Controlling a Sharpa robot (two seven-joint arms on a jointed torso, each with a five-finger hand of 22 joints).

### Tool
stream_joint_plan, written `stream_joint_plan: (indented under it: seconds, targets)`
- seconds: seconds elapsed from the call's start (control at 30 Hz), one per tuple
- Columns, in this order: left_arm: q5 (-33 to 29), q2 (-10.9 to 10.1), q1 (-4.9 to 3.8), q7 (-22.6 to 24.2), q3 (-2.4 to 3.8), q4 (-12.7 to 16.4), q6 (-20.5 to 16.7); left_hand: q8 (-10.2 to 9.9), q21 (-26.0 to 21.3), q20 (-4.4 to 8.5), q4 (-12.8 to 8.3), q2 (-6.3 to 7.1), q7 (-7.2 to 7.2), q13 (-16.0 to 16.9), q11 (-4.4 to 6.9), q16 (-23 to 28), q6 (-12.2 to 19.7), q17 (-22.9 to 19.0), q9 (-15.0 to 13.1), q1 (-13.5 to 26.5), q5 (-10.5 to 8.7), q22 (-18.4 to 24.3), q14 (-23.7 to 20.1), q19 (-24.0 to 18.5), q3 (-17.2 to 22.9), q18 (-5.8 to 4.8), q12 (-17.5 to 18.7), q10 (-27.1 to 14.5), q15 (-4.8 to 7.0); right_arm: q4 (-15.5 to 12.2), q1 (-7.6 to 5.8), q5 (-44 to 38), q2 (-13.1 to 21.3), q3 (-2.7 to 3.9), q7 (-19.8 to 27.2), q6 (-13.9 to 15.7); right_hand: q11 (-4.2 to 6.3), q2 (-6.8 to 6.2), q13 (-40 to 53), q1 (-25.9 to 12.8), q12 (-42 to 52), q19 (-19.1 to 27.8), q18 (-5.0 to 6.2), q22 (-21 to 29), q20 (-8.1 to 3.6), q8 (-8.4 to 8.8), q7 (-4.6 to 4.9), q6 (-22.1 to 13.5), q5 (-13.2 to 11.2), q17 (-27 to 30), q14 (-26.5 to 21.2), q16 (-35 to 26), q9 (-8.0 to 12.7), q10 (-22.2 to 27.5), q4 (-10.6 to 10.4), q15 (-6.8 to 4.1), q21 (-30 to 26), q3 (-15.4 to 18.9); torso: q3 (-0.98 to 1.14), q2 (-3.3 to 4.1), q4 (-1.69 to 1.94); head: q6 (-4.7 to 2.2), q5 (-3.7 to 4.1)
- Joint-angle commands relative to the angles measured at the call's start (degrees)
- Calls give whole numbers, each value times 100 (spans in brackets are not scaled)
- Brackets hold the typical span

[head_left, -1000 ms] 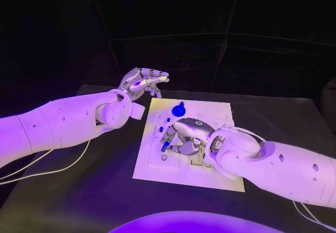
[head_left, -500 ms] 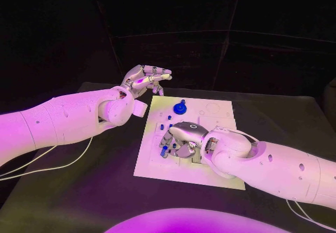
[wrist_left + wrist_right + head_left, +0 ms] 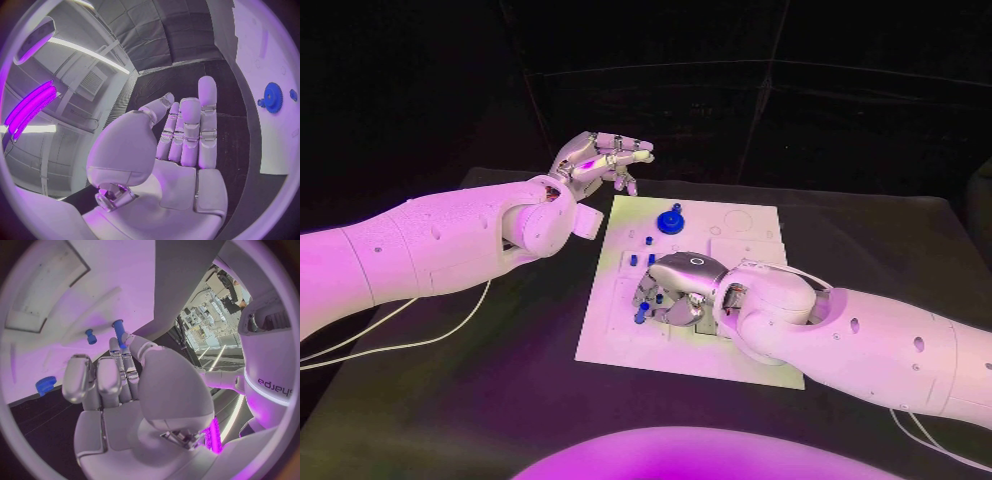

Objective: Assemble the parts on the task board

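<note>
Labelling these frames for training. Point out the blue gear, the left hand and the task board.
blue gear (image 3: pixel 671 221): head view, on its round body.
left hand (image 3: pixel 599 160): head view, on the palm.
task board (image 3: pixel 625 345): head view, on a bare near corner area.

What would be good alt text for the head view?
The right hand reaches down onto the white task board among small blue parts, near a blue gear. The left hand is raised beyond the board's far corner, holding nothing.

You have one task board (image 3: pixel 747 232) on one worktop (image 3: pixel 473 400), and two robot hands: left (image 3: pixel 599 160), right (image 3: pixel 678 285). You can count one blue gear (image 3: pixel 669 221) and roughly five small blue pegs (image 3: pixel 648 241).
</note>
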State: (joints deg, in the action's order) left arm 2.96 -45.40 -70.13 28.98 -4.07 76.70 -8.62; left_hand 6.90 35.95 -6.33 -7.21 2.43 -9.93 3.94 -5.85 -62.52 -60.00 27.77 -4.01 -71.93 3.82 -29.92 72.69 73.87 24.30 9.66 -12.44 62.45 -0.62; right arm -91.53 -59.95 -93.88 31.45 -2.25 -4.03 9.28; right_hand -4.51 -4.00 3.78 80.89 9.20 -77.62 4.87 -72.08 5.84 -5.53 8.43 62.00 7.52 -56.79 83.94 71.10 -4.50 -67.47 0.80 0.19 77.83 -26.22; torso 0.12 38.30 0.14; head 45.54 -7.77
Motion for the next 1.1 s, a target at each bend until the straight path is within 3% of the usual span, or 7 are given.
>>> stream_joint_plan:
  seconds: [0.03,0.5,0.73,1.1]
  targets:
    - [-18,6,-9,10,3,-9,74,18,-31,22,-29,-1,-16,-8,-6,36,22,-5,2,-40,29,5,-39,-27,-11,76,-20,-31,-4,-9,-6,-229,4,0,-123,-93,-15,-18,4,-40,-34,-7,-41,8,17,-22,34,20,40,5,77,26,-4,-10,-8,-31,19,-12,4,1,1,3,-3]
    - [-18,12,-9,5,3,-18,79,18,-31,22,-29,-1,-16,-8,-6,36,22,-5,2,-40,29,5,-39,-27,-11,76,-20,-31,-4,-34,-5,-586,-46,-1,-268,-93,-14,-36,5,-65,-45,-4,-41,8,20,-21,29,28,49,13,74,24,-4,-16,-13,-31,18,-3,-3,6,0,-9,4]
    - [-18,9,-9,7,3,-15,78,18,-31,22,-29,-1,-16,-8,-6,36,22,-5,2,-40,29,5,-39,-27,-11,76,-20,-31,-4,-60,-5,-697,-83,-86,-255,-226,-12,-100,4,-113,-74,5,-38,13,22,-10,23,30,69,25,67,21,0,-18,-11,-31,13,32,-4,4,2,-1,4]
    - [-18,8,-9,-12,3,-23,93,18,-31,22,-29,-1,-16,-8,-6,36,22,-5,2,-40,29,5,-39,-27,-11,76,-20,-31,-4,-100,2,-664,-73,-113,-218,-62,-54,-175,-11,-197,-199,20,-37,19,41,64,58,-55,96,35,60,26,28,94,-28,-1,5,71,0,-1,-1,-12,8]
